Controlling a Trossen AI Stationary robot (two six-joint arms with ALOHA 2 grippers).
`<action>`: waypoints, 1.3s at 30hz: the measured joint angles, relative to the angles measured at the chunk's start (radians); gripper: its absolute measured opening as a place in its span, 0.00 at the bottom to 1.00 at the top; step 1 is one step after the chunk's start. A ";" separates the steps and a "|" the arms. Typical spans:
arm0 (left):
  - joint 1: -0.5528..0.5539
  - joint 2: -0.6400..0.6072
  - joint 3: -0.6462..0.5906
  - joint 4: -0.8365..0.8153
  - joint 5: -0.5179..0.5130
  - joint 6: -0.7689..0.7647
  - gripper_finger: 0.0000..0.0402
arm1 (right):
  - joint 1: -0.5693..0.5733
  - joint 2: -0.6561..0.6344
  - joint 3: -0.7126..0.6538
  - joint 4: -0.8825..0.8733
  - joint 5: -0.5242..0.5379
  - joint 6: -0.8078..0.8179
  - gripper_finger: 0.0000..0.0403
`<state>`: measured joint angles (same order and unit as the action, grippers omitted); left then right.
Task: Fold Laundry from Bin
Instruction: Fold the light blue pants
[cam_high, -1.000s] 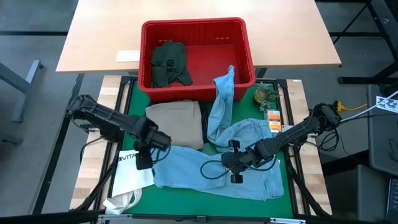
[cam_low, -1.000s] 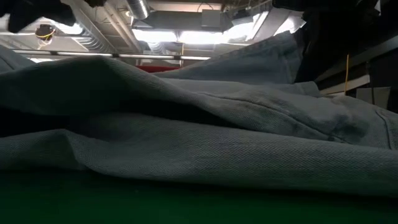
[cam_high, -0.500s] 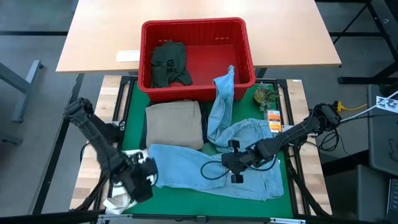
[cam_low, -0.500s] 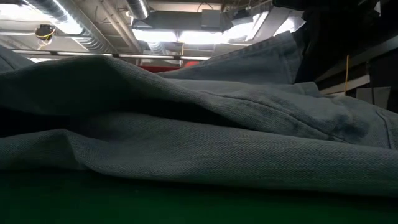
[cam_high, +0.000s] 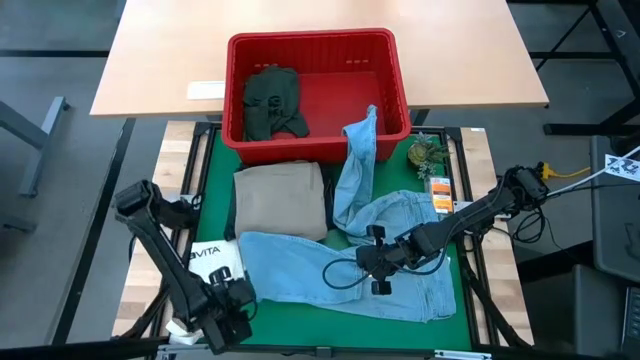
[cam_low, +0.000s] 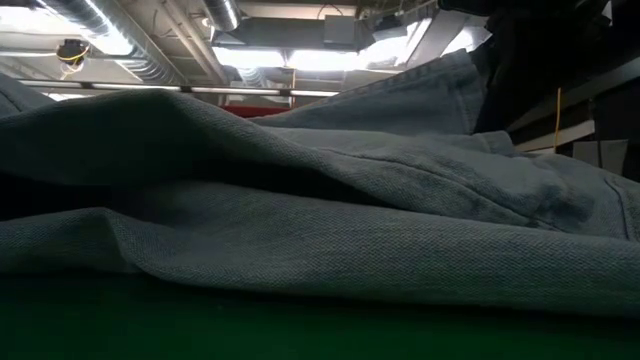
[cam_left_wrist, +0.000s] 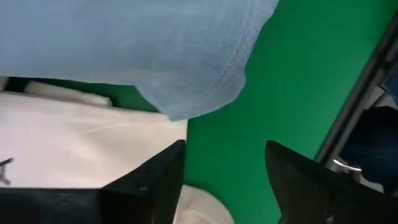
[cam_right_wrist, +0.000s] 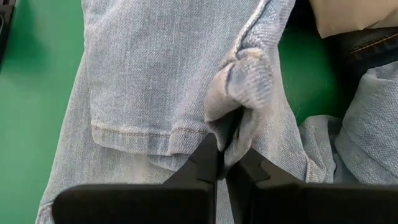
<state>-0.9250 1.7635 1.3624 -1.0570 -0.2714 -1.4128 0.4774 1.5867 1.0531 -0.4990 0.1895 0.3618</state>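
The red bin stands at the far edge with a dark green piece inside. Light blue jeans lie across the green mat, one leg draped over the bin's rim; they fill the low view. Folded khaki trousers lie just in front of the bin. My right gripper is shut on the jeans near their middle. My left gripper hangs open at the near left corner, above the white tote bag and beside the jeans' corner. My right gripper pinches a bunched-up fold of the light blue jeans between its two fingers, next to a stitched hem. It comes from above, slanting down. The fold stands up a little from the cloth; the rest of the jeans lies slack on the mat.
The white tote bag lies on the mat's near left. A small green object and an orange card sit at the mat's right edge. Dark denim shows beside the khaki trousers. A wooden table stands behind the bin.
My left gripper has swung from the jeans' left end toward the table's near left corner, sinking and turning as it went. The jeans' left end now lies uncovered on the mat. My right gripper and its fold have kept still.
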 joint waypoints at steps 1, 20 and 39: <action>0.001 0.016 0.000 0.011 0.000 0.000 0.56 | 0.000 0.000 0.000 0.000 -0.004 0.000 0.04; 0.009 0.129 0.000 -0.001 -0.153 -0.307 0.58 | 0.000 0.000 0.000 0.000 -0.006 0.000 0.04; 0.023 0.221 0.001 -0.092 -0.114 -0.418 0.11 | 0.000 0.000 0.000 -0.001 -0.007 0.000 0.04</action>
<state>-0.9016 1.9846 1.3632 -1.1491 -0.3854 -1.8308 0.4774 1.5864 1.0531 -0.4999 0.1825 0.3614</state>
